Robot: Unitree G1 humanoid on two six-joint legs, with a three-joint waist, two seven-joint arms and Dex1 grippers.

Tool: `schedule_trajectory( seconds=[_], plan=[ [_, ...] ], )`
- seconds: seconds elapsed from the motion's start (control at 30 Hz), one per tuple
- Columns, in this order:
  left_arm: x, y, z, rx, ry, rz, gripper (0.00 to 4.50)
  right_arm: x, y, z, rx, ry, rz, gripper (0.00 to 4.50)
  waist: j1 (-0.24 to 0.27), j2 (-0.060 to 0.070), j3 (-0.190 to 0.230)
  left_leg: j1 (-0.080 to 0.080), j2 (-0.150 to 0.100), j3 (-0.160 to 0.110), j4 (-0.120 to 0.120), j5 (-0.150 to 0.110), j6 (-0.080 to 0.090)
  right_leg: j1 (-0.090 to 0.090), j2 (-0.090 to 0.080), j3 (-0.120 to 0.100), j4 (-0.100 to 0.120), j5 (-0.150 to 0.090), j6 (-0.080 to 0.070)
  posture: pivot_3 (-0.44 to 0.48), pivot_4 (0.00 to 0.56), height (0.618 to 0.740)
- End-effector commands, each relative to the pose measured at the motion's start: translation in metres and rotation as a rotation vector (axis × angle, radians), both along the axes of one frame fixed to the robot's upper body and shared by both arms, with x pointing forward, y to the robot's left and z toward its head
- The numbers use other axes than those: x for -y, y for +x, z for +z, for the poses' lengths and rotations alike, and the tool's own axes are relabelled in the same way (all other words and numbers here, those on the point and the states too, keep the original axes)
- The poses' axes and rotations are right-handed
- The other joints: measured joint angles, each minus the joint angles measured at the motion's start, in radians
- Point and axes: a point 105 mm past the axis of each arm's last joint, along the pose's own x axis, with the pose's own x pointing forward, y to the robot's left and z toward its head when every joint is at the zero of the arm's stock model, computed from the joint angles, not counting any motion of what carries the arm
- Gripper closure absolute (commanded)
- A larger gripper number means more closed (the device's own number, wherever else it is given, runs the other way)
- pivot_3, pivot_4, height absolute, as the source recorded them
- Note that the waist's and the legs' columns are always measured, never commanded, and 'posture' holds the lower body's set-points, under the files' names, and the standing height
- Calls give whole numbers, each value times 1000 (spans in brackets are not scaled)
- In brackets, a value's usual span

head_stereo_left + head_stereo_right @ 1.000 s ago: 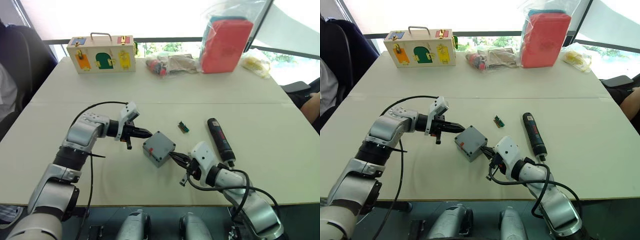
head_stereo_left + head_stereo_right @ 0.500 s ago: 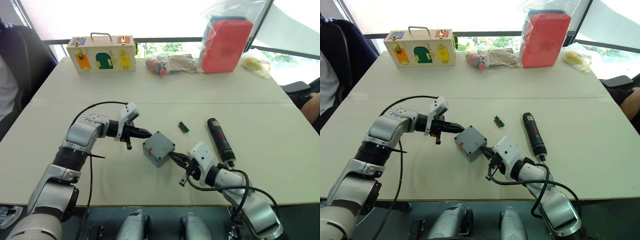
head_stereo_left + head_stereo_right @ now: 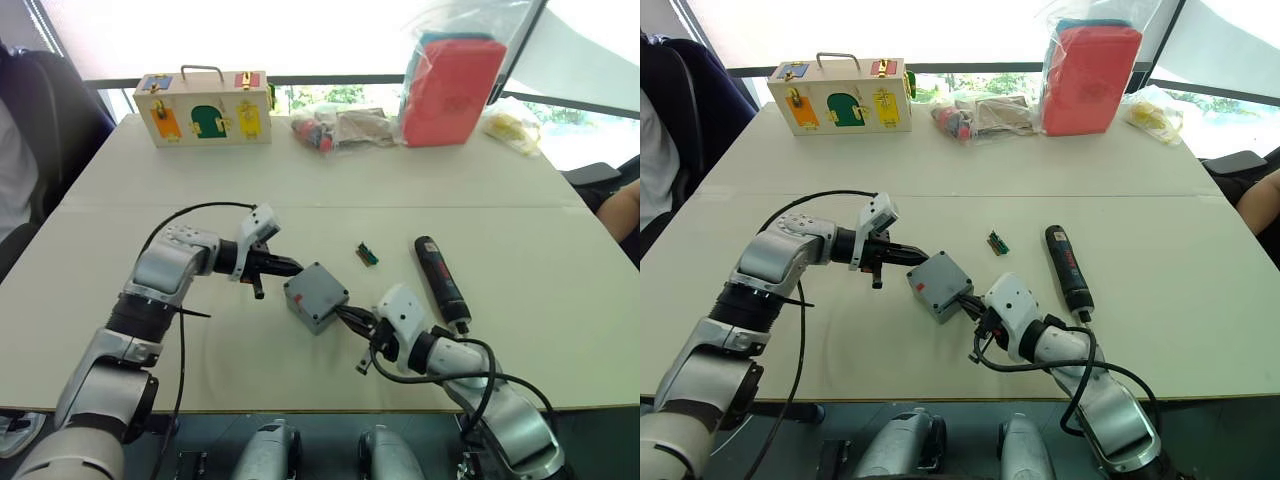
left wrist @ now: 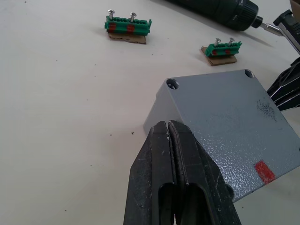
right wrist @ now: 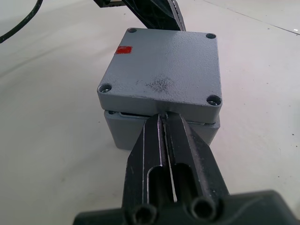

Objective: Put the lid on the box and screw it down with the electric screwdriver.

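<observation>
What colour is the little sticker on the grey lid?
Red, on the lid; the right wrist view shows the sticker best.

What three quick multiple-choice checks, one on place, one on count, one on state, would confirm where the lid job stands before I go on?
1. Where does the electric screwdriver lie?
A. on the table, to the robot's right of the box
B. in the left gripper
C. on top of the wooden case

2. How many green bit holders are on the table?
A. none
B. two
C. five

3. How does the lid sit?
A. leaning against the red bag
B. flat on the table beside the box
C. on top of the box, slightly off square

Answers: 1 A, it lies on the table apart from both grippers. 2 B, the left wrist view shows two bit holders. 3 C, the right wrist view shows the lid's edge overhanging the box wall, holes empty.
</observation>
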Motion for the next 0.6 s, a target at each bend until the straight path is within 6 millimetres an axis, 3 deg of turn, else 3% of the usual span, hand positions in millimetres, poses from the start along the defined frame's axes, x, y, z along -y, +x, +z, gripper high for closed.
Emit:
schedule_trajectory(
  seconds=[0.03,0.6],
  plan=[
    [15,-9,5,11,-27,-81,4500,0,2,14,64,23,-3,4433,0,0,0,0,0,0,0,0,0,0,0,0,0,0,0,0,150,740],
    [8,-6,-2,14,-1,-67,4500,-3,-1,12,58,23,15,4433,0,0,0,0,0,0,0,0,0,0,0,0,0,0,0,0,150,740]
  ],
)
